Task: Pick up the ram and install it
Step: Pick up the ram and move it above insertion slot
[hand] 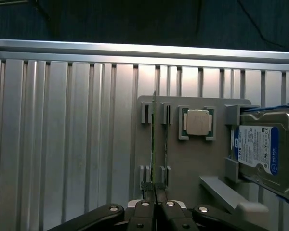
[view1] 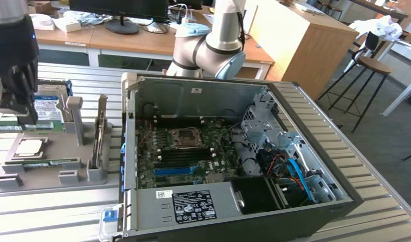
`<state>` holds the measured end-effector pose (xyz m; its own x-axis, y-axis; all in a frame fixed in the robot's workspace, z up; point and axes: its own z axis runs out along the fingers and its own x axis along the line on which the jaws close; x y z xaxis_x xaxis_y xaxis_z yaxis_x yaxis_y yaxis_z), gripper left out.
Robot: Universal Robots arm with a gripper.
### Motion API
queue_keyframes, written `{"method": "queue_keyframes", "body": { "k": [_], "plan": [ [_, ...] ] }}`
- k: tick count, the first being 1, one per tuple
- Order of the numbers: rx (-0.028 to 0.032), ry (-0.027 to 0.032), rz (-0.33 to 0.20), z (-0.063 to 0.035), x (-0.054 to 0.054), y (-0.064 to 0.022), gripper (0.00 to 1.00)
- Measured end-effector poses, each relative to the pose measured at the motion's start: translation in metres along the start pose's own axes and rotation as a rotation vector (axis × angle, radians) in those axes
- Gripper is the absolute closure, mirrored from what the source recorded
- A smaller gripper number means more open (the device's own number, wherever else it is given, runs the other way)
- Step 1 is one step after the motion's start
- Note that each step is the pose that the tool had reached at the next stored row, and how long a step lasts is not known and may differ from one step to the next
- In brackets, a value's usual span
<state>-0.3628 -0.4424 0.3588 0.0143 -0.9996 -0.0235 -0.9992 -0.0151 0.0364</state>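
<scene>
Closest in, black gripper point(hand: 154, 190), fingers point(hand: 148, 195) drawn together and, as far as can be made out, pinched on the upper edge of the ram point(hand: 153, 139). Ram held on edge above its slots on a grey plastic tray point(view1: 30, 184), at the exterior view's left, already lifted clear.

By the look of it light, thin and stiff: a narrow green board, seen edge-on. Likely brittle if bent or twisted, and slick on its flat faces. Best taken along the bare upper edge, square to the board, clear of the chips, and drawn straight up out of the slots.

On the same tray, just beside the ram: a second stick point(hand: 166, 139), also on edge; then a square processor point(hand: 198, 121) with a dull metal lid; then a hard drive point(hand: 260, 149), silver with a blue-white label, held in its own bracket. Under it all, ribbed aluminium bench point(hand: 62, 144), matt and grooved.

Further right, open computer case point(view1: 192, 96) with grey steel walls and a green motherboard point(view1: 192, 156) with black and blue slots, well apart from the ram. Beyond it, pale jointed arm point(view1: 215, 48). At the far right, round wooden stool point(view1: 373, 65).
</scene>
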Motion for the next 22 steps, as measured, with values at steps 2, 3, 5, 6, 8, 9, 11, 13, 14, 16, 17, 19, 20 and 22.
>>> {"method": "queue_keyframes", "body": {
  "k": [2, 3, 5, 6, 8, 9, 11, 13, 14, 16, 17, 19, 20, 22],
  "plan": [
    [0.0001, -0.0002, 0.000, -0.0046, 0.000, 0.0001, 0.89],
    [0.0001, -0.0001, 0.001, -0.0070, 0.000, 0.0002, 0.89],
    [0.0001, -0.0001, 0.001, -0.0113, 0.000, 0.0004, 0.89],
    [0.0001, -0.0001, 0.001, -0.0130, 0.000, 0.0005, 0.89],
    [0.0001, -0.0001, 0.002, -0.0168, -0.001, 0.0006, 0.89],
    [0.0002, -0.0002, 0.002, -0.0186, -0.001, 0.0007, 0.89],
    [0.0002, -0.0001, 0.002, -0.0220, -0.001, 0.0008, 0.89],
    [0.0002, -0.0002, 0.002, -0.0254, -0.001, 0.0009, 0.89],
    [0.0001, -0.0001, 0.002, -0.0271, -0.001, 0.0010, 0.89],
    [0.0001, -0.0002, 0.003, -0.0303, -0.001, 0.0011, 0.89],
    [0.0001, -0.0002, 0.003, -0.0320, -0.001, 0.0011, 0.89],
    [0.0001, -0.0002, 0.003, -0.0354, -0.001, 0.0013, 0.89],
    [0.0002, -0.0002, 0.003, -0.0369, -0.001, 0.0013, 0.89],
    [0.0002, -0.0002, 0.004, -0.0394, -0.001, 0.0014, 0.89]
  ]
}}
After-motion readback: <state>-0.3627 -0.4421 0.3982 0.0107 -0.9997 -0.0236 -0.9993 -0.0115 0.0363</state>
